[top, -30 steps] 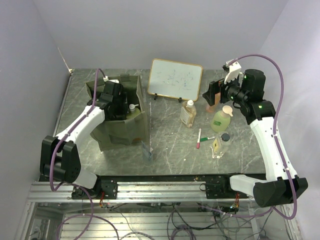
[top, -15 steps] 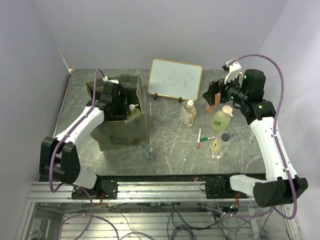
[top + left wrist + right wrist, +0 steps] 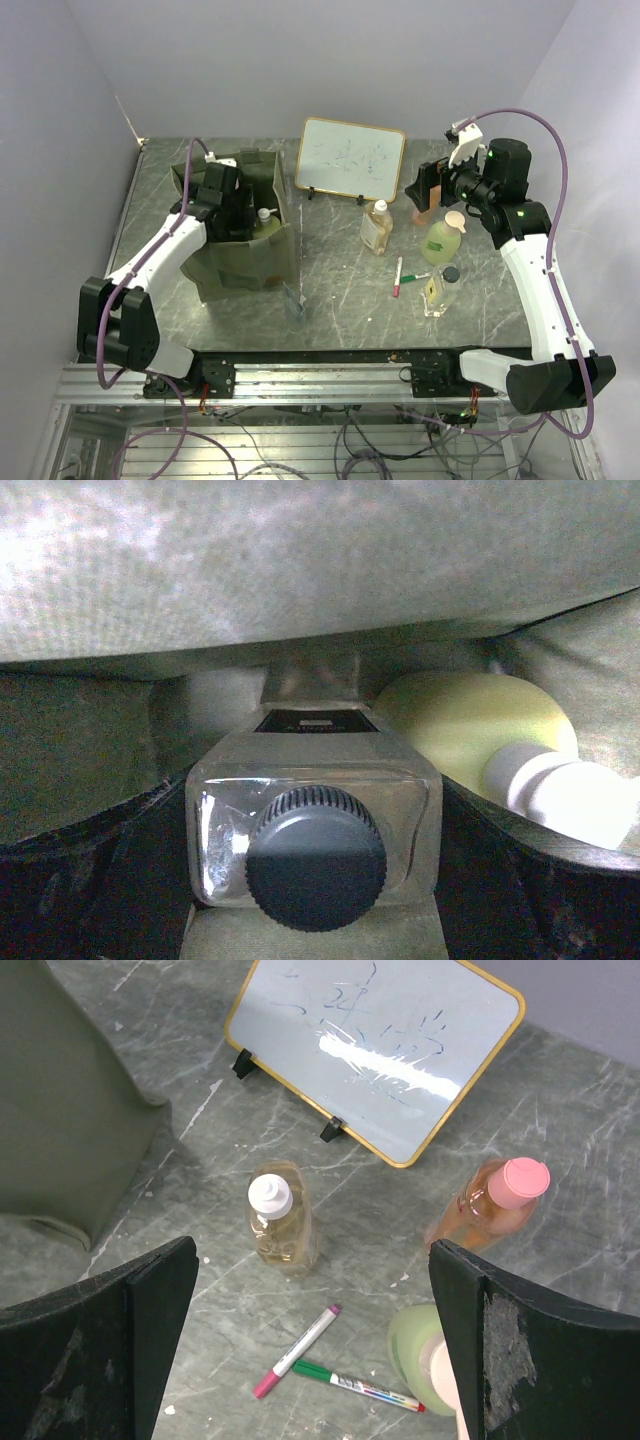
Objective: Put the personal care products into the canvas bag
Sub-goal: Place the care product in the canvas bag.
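Observation:
The olive canvas bag [image 3: 245, 262] stands at the left. My left gripper [image 3: 232, 203] is down inside it, open around a clear dark-capped bottle [image 3: 314, 830]. The yellow-green bottle with the white cap [image 3: 470, 720] lies beside it in the bag [image 3: 300, 570]. My right gripper [image 3: 424, 190] hangs open and empty above the table [image 3: 312, 1290]. Below it are the clear amber bottle [image 3: 280, 1222], the orange pink-capped bottle [image 3: 490, 1205] and the green bottle with the peach pump [image 3: 420, 1355]. A second clear dark-capped bottle [image 3: 438, 288] stands nearer the front.
The wood-framed whiteboard [image 3: 350, 160] stands at the back centre. A red marker [image 3: 300, 1350] and a green marker [image 3: 355, 1385] lie crossed between the bottles. A small grey strap-like piece [image 3: 292, 300] lies by the bag's front right corner.
My left arm has barely moved inside the bag. The right arm and the things on the table have not moved.

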Action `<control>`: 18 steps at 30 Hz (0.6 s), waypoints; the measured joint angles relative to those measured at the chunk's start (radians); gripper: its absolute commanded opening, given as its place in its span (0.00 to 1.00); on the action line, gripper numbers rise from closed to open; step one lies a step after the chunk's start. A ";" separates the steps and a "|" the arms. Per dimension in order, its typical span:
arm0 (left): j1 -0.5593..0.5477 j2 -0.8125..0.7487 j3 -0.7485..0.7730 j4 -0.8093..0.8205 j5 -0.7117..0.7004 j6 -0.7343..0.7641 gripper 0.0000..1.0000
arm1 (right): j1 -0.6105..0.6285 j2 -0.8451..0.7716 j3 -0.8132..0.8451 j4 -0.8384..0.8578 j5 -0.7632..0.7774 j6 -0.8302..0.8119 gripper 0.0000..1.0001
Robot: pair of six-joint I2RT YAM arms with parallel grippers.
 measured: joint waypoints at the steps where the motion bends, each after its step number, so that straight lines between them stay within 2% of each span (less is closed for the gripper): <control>1: 0.001 -0.002 0.000 0.000 0.002 0.001 0.90 | 0.000 0.000 0.000 0.000 0.000 0.000 1.00; 8: 0.005 -0.056 0.002 0.050 0.007 0.004 0.97 | 0.000 0.000 0.000 0.000 0.000 0.000 1.00; 18: 0.006 -0.074 0.010 0.063 0.014 0.024 0.99 | 0.000 0.000 0.000 0.000 0.000 0.000 1.00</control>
